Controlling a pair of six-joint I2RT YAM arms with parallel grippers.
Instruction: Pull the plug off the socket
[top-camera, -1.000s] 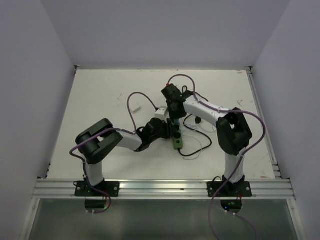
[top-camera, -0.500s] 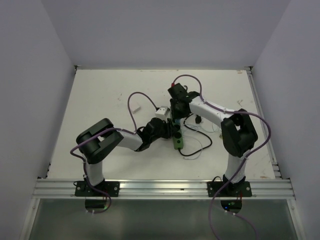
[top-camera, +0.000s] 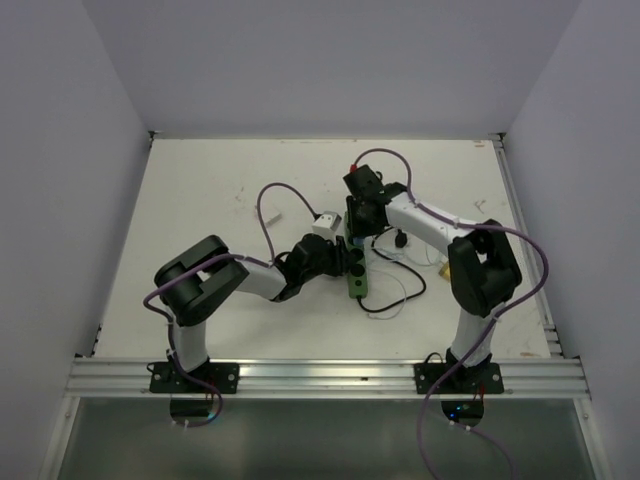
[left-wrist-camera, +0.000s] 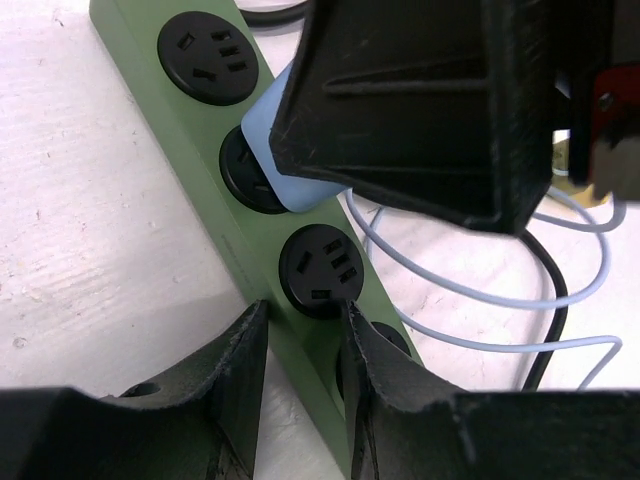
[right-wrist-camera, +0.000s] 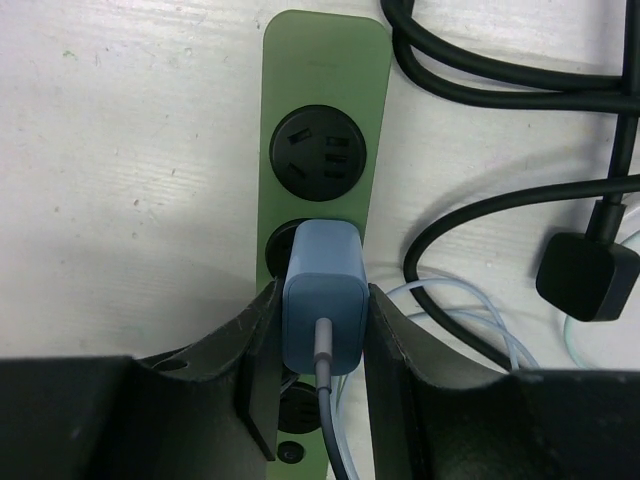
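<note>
While my left arm has kept its pose over the last second, my right arm has shifted. Its elbow has swung outward to the right, and the right gripper (top-camera: 354, 232) now stands slightly further right than before. The socket (top-camera: 354, 282) lies near the middle of the table (top-camera: 220, 200), in the same place as earlier. The right gripper (right-wrist-camera: 322, 292) is clenched on the plug (right-wrist-camera: 322, 300), a pale blue block, with one finger pressed against each side. The plug sits over the second outlet from the socket's end. Whether its pins are fully seated cannot be told. The left gripper (left-wrist-camera: 300, 318) grasps the socket (left-wrist-camera: 200, 150) by its left edge, just beyond the free third outlet, with one finger at the green side and the other over the top face. A pale cable (left-wrist-camera: 470, 295) leaves the plug and loops on the table beside a black cord (right-wrist-camera: 480, 75). A faint mark near the socket's end (right-wrist-camera: 325, 62) is too small to read.
</note>
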